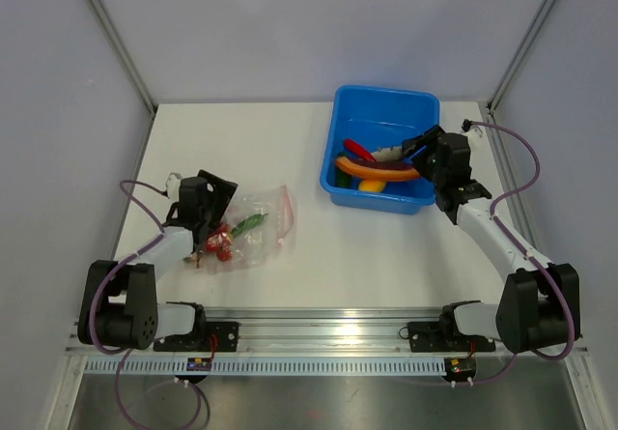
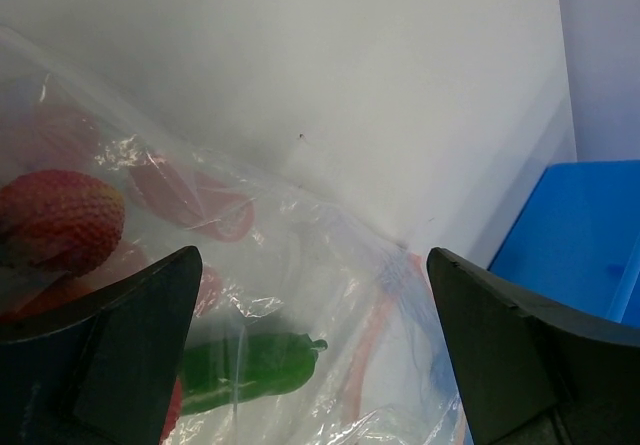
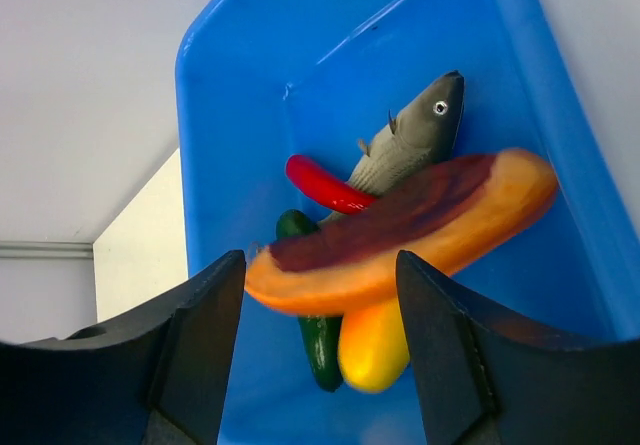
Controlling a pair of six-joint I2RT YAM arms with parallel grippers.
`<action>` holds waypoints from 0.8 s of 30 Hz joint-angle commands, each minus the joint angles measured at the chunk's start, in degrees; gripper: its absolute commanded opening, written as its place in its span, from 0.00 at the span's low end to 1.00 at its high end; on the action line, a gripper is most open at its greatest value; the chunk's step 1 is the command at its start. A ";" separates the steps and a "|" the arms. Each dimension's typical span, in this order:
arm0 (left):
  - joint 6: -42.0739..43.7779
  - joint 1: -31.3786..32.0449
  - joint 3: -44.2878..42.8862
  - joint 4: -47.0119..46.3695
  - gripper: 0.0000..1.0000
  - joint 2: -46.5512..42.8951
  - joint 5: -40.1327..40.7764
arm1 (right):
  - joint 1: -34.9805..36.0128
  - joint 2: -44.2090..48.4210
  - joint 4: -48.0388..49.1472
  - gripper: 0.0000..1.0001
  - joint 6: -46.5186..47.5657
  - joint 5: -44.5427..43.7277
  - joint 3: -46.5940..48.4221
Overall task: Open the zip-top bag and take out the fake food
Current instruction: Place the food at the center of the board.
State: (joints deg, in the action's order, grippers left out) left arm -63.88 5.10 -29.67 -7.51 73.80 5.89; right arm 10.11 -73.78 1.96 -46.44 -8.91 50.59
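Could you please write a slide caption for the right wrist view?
Open right hand over the blue tub; inside, grey fish, red pepper, green cucumber, yellow piece, orange slice uppermost.

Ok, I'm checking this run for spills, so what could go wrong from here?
1. The orange piece sits high beyond the open right pincer's fingertips, across the fish in the blue tub; moving lower might catch it and flick it out.
2. The left pincer hangs open over the zip-top bag, with a green toy and a red toy inside; closing here may pinch plastic and lift the whole bag.
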 commanded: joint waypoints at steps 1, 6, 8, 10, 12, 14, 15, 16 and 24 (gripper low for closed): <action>1.21 0.96 -2.50 0.12 0.99 -2.60 1.14 | -0.27 1.44 -0.64 0.70 0.29 0.55 2.50; 2.44 1.66 -3.38 2.14 0.99 -4.71 2.98 | 0.00 2.15 -0.99 0.70 1.17 3.01 2.67; 3.49 2.62 -4.25 4.33 0.99 -6.47 5.69 | 0.78 1.71 -1.25 0.70 1.96 5.47 3.46; 4.46 3.42 -5.74 6.53 0.99 -7.79 8.25 | 3.41 0.92 -1.60 0.70 3.01 5.48 5.12; 5.25 4.21 -6.45 9.78 0.99 -9.98 11.15 | 5.79 0.04 -3.26 0.70 5.21 4.95 6.10; 5.43 4.83 -6.71 11.98 0.99 -11.57 13.08 | 9.30 -0.57 -4.06 0.70 7.14 5.30 7.94; 5.60 5.26 -6.89 12.86 0.99 -13.05 14.31 | 10.53 -1.27 -5.02 0.70 7.58 5.48 8.56; 6.30 5.53 -7.33 13.83 0.99 -13.50 15.02 | 12.46 -1.63 -5.29 0.69 8.63 6.96 9.87; 0.95 8.34 -18.57 38.43 0.99 -12.36 27.94 | 20.82 -6.02 -8.02 0.68 12.95 11.98 13.74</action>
State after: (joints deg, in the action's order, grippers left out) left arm -60.51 13.19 -44.73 20.88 61.25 26.15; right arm 28.51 -78.19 -4.47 -36.36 0.30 61.69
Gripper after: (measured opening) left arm 0.988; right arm 0.685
